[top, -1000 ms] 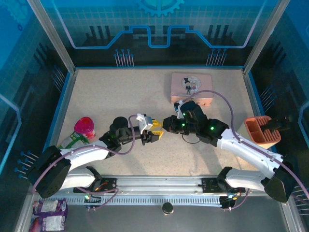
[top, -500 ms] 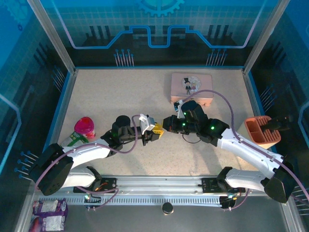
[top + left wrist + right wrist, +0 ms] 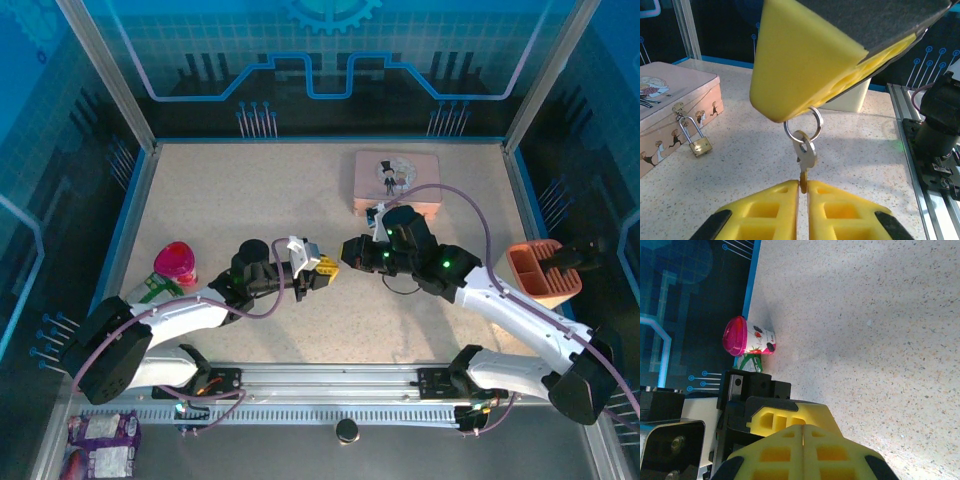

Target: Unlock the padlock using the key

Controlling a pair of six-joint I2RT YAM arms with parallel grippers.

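In the left wrist view a small silvery key (image 3: 806,155) hangs from a round key ring (image 3: 819,125). The ring is pinched in the yellow fingers (image 3: 805,65) of my right gripper (image 3: 347,251), which is shut above it. My left gripper (image 3: 803,187) is closing on the key's blade tip from below. The two grippers meet tip to tip at mid-table, my left gripper (image 3: 330,270) slightly lower. The brass padlock (image 3: 701,145) hangs by its shackle on the front of the pink tin (image 3: 670,100), off to the left of the key.
The pink tin (image 3: 398,180) stands at the back right of the table, just behind the right arm. A pink-lidded cup (image 3: 176,262) stands at the left edge. An orange tray (image 3: 543,272) sits at the far right.
My left gripper's jaws have partly closed around the key blade. The left gripper crept slightly toward the right one; the right gripper stayed shut on the ring.
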